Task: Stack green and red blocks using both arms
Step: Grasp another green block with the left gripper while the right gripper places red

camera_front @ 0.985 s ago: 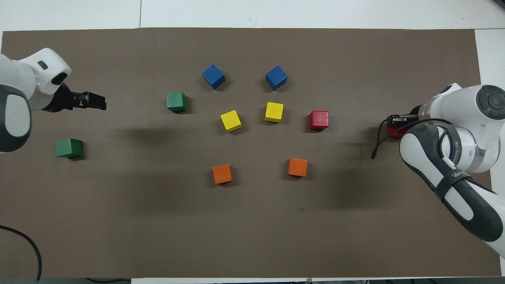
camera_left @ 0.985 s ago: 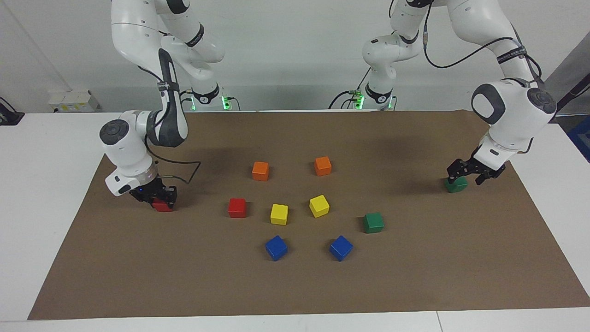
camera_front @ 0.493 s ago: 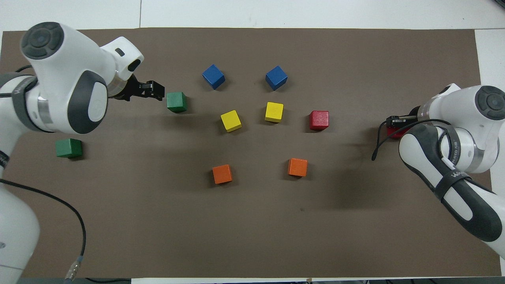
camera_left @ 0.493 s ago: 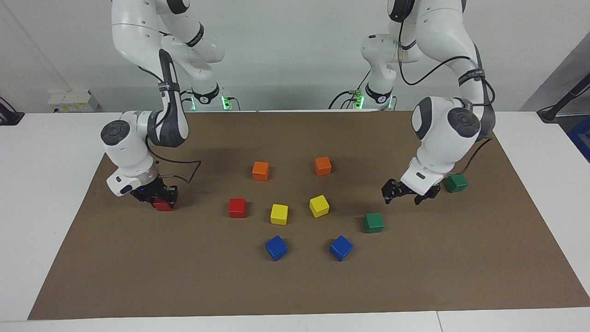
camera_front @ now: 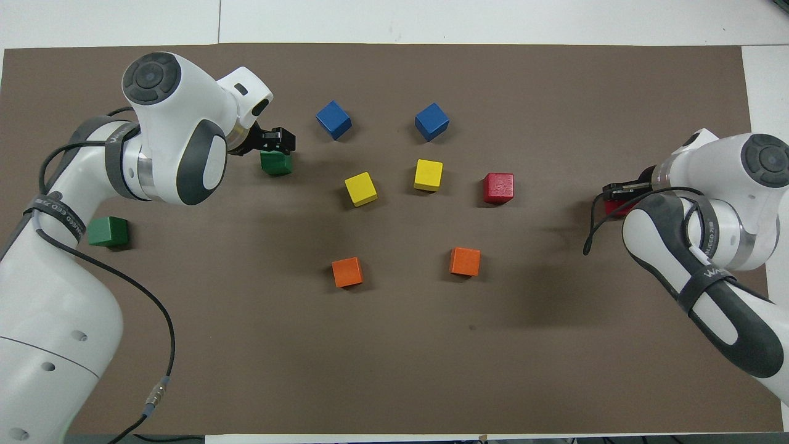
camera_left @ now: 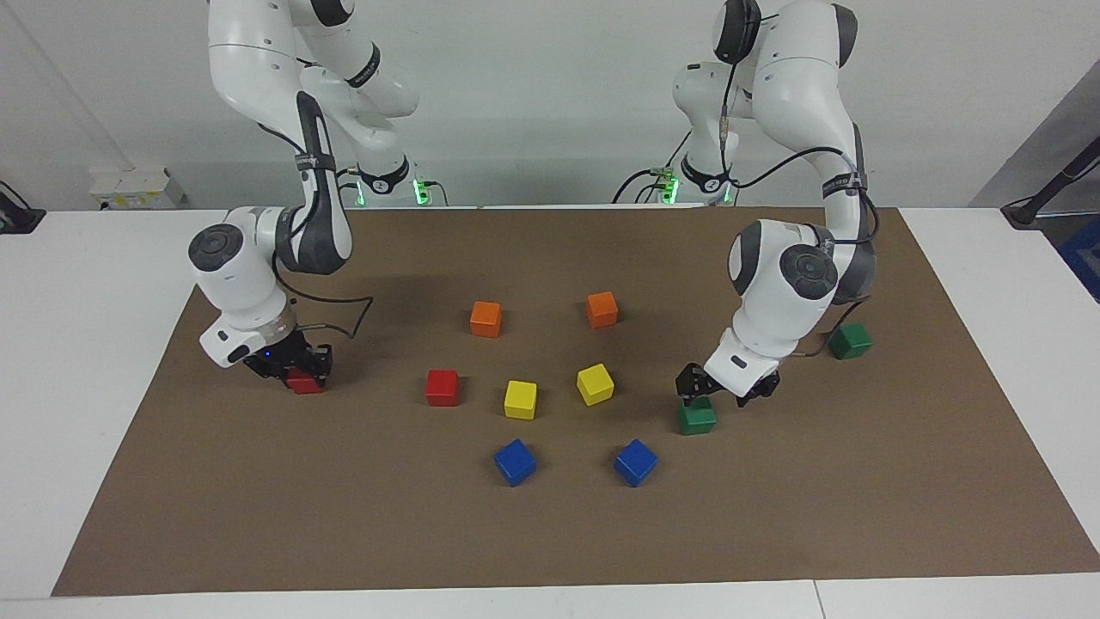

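We see the black left gripper (camera_left: pixel 720 392) just above a dark green glossy cube (camera_left: pixel 696 419), hiding its top; its jaws look spread. The second green cube (camera_left: pixel 850 341) sits near the left arm's table edge. The black right gripper (camera_left: pixel 292 364) squeezes a bright red cube (camera_left: pixel 304 383), mostly hidden. Another red cube (camera_left: pixel 442 388) sits mid-table.
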Controlling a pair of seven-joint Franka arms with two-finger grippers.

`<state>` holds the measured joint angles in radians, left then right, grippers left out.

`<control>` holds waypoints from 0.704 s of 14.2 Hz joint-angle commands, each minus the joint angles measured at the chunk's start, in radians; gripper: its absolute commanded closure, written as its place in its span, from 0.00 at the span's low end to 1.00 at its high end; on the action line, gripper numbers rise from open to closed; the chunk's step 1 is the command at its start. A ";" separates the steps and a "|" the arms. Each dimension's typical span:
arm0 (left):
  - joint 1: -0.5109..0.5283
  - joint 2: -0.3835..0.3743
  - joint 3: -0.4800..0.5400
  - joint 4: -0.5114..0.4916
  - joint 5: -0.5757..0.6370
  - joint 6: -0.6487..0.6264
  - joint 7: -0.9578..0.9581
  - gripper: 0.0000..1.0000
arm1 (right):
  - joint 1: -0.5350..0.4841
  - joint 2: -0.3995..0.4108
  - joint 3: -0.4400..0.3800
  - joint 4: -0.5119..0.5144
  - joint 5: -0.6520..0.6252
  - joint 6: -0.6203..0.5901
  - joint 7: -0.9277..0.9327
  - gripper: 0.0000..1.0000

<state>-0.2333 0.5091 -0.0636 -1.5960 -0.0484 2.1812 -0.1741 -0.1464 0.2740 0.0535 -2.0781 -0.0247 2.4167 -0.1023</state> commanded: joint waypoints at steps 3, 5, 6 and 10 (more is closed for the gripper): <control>-0.034 0.000 0.018 -0.077 0.024 0.095 -0.038 0.00 | -0.005 -0.022 0.005 0.004 0.008 -0.019 -0.017 0.00; -0.037 -0.001 0.018 -0.096 0.024 0.126 -0.054 0.00 | -0.004 -0.067 0.005 0.041 0.008 -0.120 -0.017 0.00; -0.037 -0.001 0.018 -0.096 0.024 0.126 -0.057 0.00 | -0.001 -0.085 0.006 0.077 0.008 -0.187 -0.016 0.00; -0.049 -0.003 0.021 -0.099 0.063 0.131 -0.114 0.76 | 0.075 -0.066 0.009 0.361 0.006 -0.503 0.096 0.00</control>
<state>-0.2585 0.5145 -0.0630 -1.6783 -0.0307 2.2873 -0.2359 -0.1116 0.1719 0.0560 -1.8603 -0.0238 2.0317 -0.0756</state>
